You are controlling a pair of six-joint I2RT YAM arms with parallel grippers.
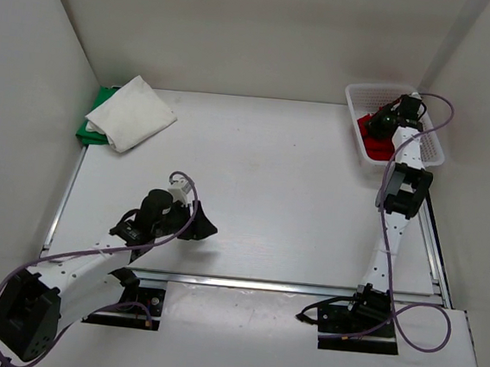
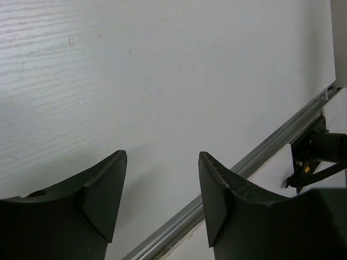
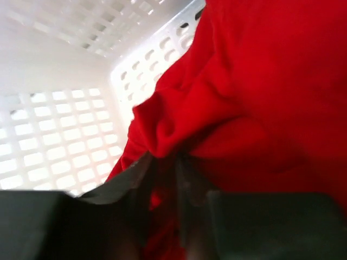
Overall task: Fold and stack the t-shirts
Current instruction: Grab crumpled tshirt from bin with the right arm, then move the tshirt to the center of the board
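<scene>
A folded white t-shirt lies at the back left on top of a green t-shirt, of which only an edge shows. The red t-shirt sits crumpled in the white mesh basket at the back right. My right gripper reaches down into the basket. In the right wrist view its jaws stand close together with a fold of the red t-shirt pinched between them. My left gripper hovers open over the bare table near the front edge, nothing between its fingers.
The basket wall stands close to the left of my right gripper. A metal rail runs along the table's near edge just under my left gripper. White walls close in the table at the left, back and right.
</scene>
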